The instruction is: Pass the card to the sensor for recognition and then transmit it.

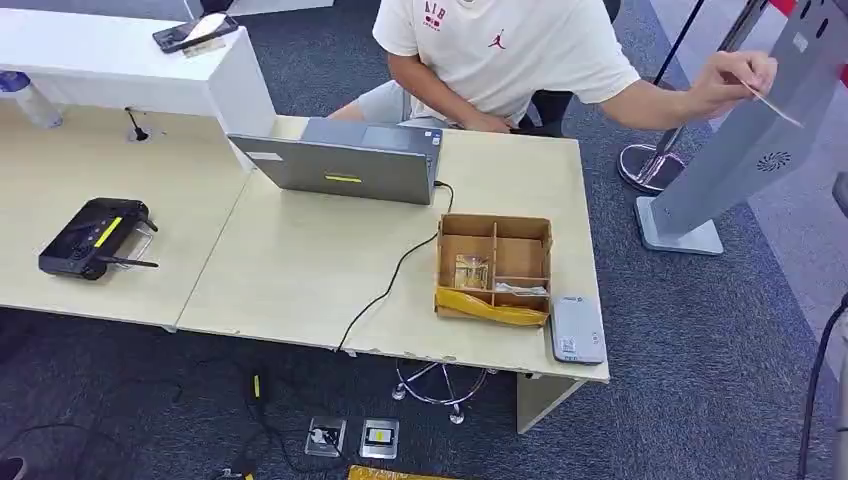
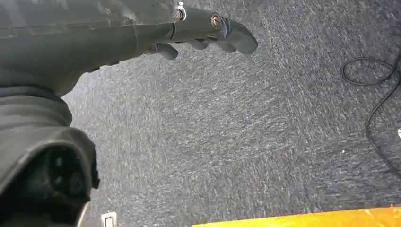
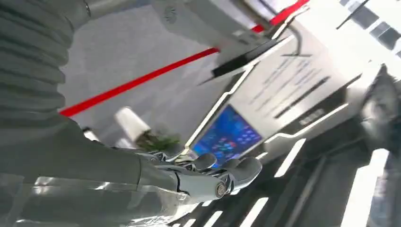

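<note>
A: Blue-grey carpet is filling the left wrist view, and the robot's left hand (image 2: 208, 35) is hanging over it, fingers loosely apart and holding nothing.

B: And the right hand (image 3: 213, 177)?

A: It is lifted, fingers slightly curled but apart, nothing in them. Beyond it a blue lit screen (image 3: 227, 137) is glowing on a white wall, blurred.

B: So where is the thin pale card (image 1: 775, 107)?

A: A person's hand (image 1: 735, 80) is pinching it at the far right of the head view, right against the tilted grey sensor stand (image 1: 760, 150). Its long axis is slanting down toward the stand's face.

B: Which arm is nearer, then?

A: The right one, I judge; the card is lying off to the robot's right, past the pale wooden counter (image 1: 300, 270).

B: Any writing?

A: The person's white T-shirt (image 1: 500, 45) is carrying a red jumping-figure logo and red letters I cannot read. On the counter a grey laptop (image 1: 345, 160), a brown compartment box (image 1: 495, 268) and a black controller (image 1: 95, 238) are sitting.
</note>
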Robot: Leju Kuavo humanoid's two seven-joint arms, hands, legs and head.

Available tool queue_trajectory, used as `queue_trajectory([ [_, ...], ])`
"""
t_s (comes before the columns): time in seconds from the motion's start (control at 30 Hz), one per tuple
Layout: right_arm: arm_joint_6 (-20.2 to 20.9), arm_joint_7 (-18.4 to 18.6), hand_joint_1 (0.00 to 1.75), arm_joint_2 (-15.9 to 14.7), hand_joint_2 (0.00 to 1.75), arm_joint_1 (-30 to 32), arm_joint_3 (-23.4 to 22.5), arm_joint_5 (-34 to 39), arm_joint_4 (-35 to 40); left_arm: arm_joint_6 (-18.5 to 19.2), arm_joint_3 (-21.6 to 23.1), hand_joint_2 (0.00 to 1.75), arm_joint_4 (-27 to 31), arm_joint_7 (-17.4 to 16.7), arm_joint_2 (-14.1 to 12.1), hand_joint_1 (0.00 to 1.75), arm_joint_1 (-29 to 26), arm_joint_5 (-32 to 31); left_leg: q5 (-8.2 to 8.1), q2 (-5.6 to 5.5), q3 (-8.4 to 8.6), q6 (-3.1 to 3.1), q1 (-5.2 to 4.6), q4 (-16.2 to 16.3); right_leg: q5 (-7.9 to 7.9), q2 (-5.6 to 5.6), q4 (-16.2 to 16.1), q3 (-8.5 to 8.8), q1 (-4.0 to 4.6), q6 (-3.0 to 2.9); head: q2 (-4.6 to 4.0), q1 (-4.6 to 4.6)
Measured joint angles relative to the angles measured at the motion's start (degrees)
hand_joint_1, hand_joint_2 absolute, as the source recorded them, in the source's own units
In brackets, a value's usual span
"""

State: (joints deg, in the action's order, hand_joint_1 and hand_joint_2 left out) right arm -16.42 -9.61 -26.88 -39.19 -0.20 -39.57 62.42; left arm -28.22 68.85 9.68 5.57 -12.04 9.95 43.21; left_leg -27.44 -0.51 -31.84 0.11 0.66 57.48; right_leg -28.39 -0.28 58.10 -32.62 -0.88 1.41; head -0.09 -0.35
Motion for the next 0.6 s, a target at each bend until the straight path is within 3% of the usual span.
queue_trajectory([
  [0.23,1.87,-1.87,0.0,0.7,1.75,-6.02,8.36,-2.09,-0.85,0.33,0.46,0.0,0.0,0.02,-0.52,0.0,0.03,0.04,0.02,-0.05,-0.1,0.03,-0.01,0.0,0.0,-0.04,0.0,-0.07,-0.01,0.0,0.0,0.0],
  [0.57,1.47,-4.59,0.0,2.95,1.75,-12.22,16.48,-2.26,-7.03,0.59,0.96,0.0,0.0,0.02,-0.81,0.0,0.01,0.59,0.02,-0.06,-0.17,0.03,0.0,0.0,0.0,-0.03,0.01,-0.15,0.0,0.0,0.0,0.02],
  [0.6,1.36,-4.73,0.23,3.26,1.75,-12.69,17.14,-2.24,-7.89,0.61,0.96,0.0,0.0,0.02,-0.81,0.0,0.01,0.63,0.02,-0.06,-0.17,0.03,0.0,0.0,0.0,-0.04,0.01,-0.16,0.0,0.0,0.0,0.04],
])
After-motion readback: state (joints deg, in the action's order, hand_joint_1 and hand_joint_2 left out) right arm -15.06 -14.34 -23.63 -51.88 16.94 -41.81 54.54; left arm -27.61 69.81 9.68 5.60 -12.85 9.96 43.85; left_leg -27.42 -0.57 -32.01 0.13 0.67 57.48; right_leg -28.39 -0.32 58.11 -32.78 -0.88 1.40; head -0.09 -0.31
